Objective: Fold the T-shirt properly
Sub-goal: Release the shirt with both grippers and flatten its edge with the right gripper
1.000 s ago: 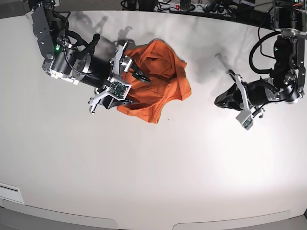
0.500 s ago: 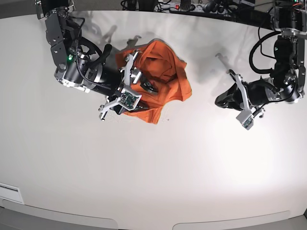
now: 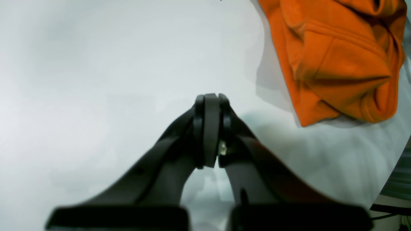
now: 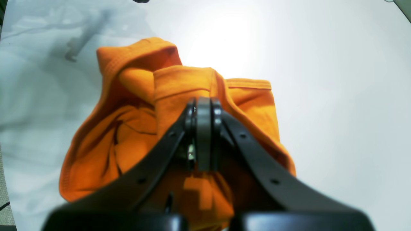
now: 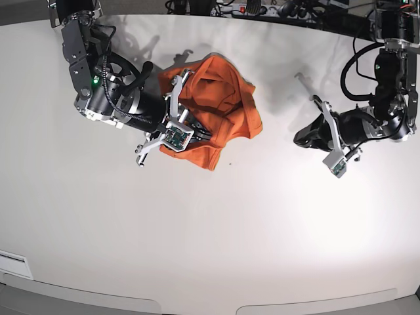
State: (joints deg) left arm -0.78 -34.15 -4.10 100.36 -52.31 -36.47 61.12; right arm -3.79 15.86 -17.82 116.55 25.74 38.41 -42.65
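The T-shirt (image 5: 220, 108) lies crumpled in a heap on the white table (image 5: 210, 236), toward the far edge, and everything else is best placed against it. In the base view the right gripper (image 5: 205, 136) sits on the heap's near-left part, its arm reaching in from the shirt's left, while the left gripper (image 5: 303, 139) hovers well above bare table well apart on the shirt's other side. That overhead view gives the layout but not the grip. The right wrist view fills this in: the right gripper (image 4: 203, 110) has its jaws pressed together over the orange cloth, with a hemmed fold of the T-shirt (image 4: 135, 106) bunched up around and ahead of the tips, so it appears clenched on the T-shirt, though the pinched cloth itself is hidden behind the fingers. The left wrist view shows the left gripper (image 3: 210, 106) clamped on nothing, its fingers meeting above bare table, with one hemmed corner of the T-shirt (image 3: 337, 61) lying off to the upper right, not touching it. Compared with a second ago, the right gripper's jaws, then spread wide over the shirt's left edge, have closed, and its arm has moved in further over the cloth; the left arm has stayed where it was.
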